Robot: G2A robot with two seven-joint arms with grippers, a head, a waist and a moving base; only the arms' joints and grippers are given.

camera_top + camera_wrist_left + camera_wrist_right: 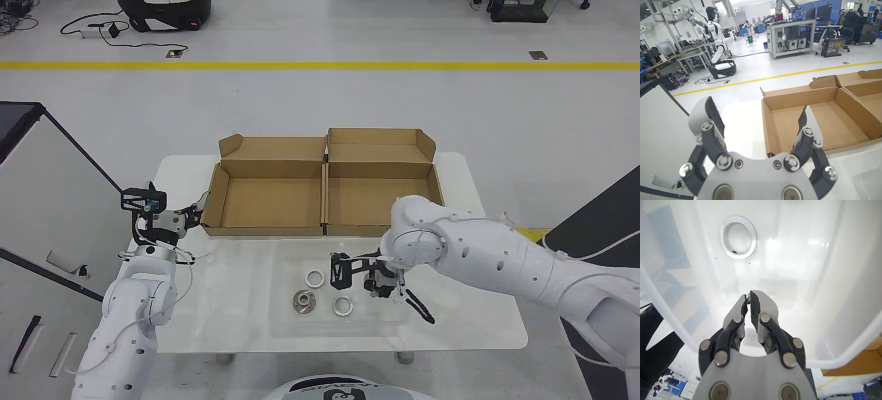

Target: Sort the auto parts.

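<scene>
The right gripper (748, 294) is clenched on a small spring-like metal part (748, 298) at its tips, low over the clear tray (791, 256). A silver ring (738, 237) lies just ahead of it. The left gripper (757, 103) hangs spread wide, with a cardboard box (829, 121) just in front.

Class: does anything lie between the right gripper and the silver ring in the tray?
Nothing visible does. Between the right gripper and the silver ring lies only the bare floor of the tray.
</scene>
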